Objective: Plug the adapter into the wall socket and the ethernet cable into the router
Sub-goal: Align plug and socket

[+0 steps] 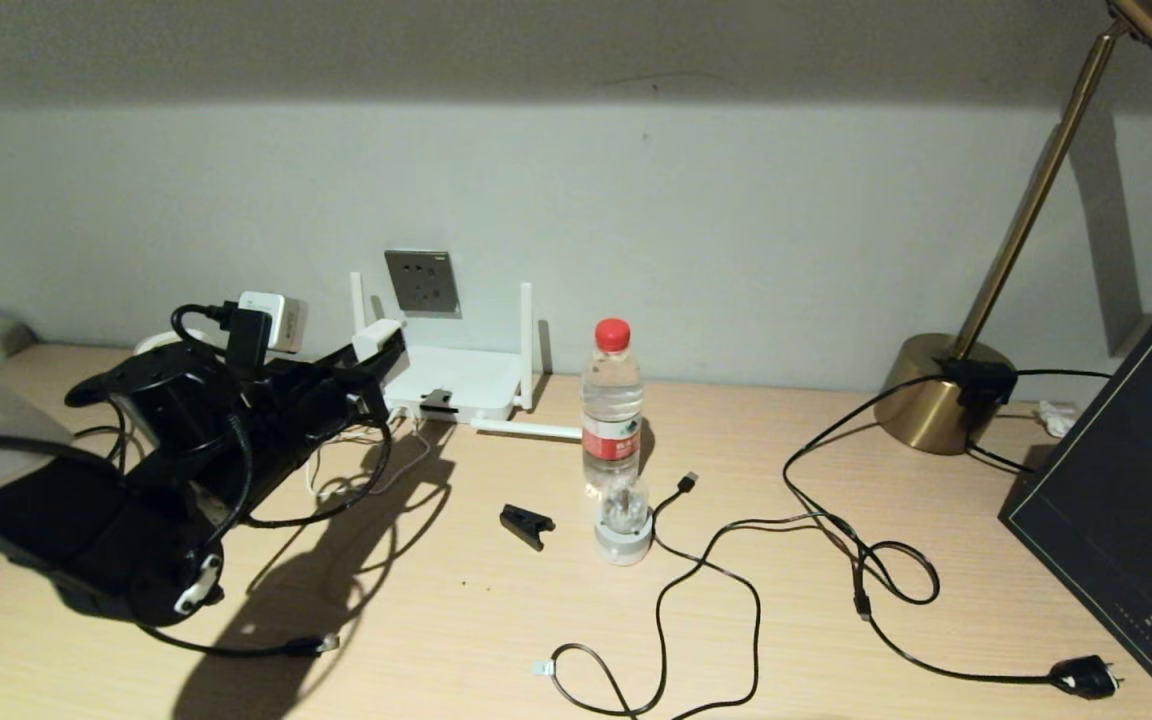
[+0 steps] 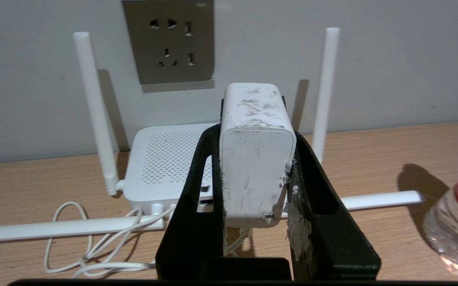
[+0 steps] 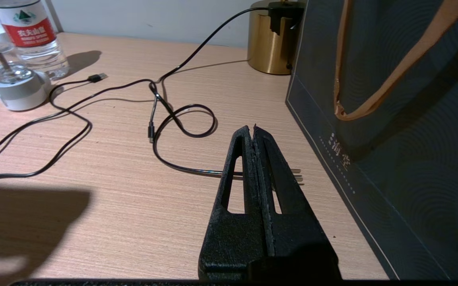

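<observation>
— Gripping what? 
— The left gripper (image 2: 255,186) clamps the white adapter (image 2: 255,151) above the router (image 2: 165,167), short of the wall socket (image 2: 169,39). 
— The right gripper (image 3: 254,131)? 
— Closed, empty, over the desk.

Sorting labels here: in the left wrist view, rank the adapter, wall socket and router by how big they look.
1. adapter, inflated by sitting close in the left gripper
2. router body, partly hidden behind it
3. wall socket, cut off at the frame edge

White scuffed adapter (image 2: 256,159); grey wall socket (image 2: 169,39); white router (image 2: 161,163); red-capped bottle (image 1: 613,400); brass lamp (image 1: 946,390).
</observation>
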{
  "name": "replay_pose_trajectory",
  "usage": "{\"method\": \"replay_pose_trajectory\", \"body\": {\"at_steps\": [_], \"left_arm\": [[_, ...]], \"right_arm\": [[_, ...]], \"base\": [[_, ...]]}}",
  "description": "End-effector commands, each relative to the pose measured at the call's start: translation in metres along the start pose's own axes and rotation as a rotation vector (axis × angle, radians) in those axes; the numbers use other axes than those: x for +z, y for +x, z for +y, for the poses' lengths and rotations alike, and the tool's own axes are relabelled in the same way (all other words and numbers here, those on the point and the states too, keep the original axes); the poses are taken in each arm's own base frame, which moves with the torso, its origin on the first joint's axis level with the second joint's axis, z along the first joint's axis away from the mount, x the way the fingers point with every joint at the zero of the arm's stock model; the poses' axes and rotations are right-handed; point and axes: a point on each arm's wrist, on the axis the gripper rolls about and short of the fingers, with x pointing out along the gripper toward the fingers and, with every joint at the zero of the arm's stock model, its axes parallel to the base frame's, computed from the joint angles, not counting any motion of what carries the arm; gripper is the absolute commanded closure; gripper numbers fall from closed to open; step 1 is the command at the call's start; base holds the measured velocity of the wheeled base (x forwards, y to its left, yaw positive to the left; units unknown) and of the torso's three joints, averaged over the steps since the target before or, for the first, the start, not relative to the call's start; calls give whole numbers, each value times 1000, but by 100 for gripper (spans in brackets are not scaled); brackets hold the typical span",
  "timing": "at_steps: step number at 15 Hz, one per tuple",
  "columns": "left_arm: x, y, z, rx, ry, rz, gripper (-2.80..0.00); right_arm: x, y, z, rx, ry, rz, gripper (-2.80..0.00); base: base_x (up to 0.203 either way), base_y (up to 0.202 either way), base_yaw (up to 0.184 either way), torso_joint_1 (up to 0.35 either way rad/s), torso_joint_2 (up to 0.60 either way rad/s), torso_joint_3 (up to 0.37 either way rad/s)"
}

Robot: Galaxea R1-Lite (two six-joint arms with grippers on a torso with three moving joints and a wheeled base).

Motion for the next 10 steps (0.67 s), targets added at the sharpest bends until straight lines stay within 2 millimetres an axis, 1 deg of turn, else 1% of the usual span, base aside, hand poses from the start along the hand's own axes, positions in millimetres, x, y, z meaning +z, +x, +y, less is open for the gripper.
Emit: {"method": "replay_pose_trajectory", "body": {"at_steps": [1,4,7,10], "left_arm": [[-2,-3,3,13,3,0,0],[-16,2,3,14,11,29,0],[-14,21,8,23,27,-32,0],[-16,17,12,33,29,-50,0]], "right_arm": [[-10,2,0,2,0,36,0],[-10,2,0,2,0,36,0],[-10,2,0,2,0,36,0],[-10,2,0,2,0,36,0]], "base": [[0,0,0,0,0,0],[0,0,0,0,0,0],[0,0,0,0,0,0],[0,0,0,0,0,0]]}}
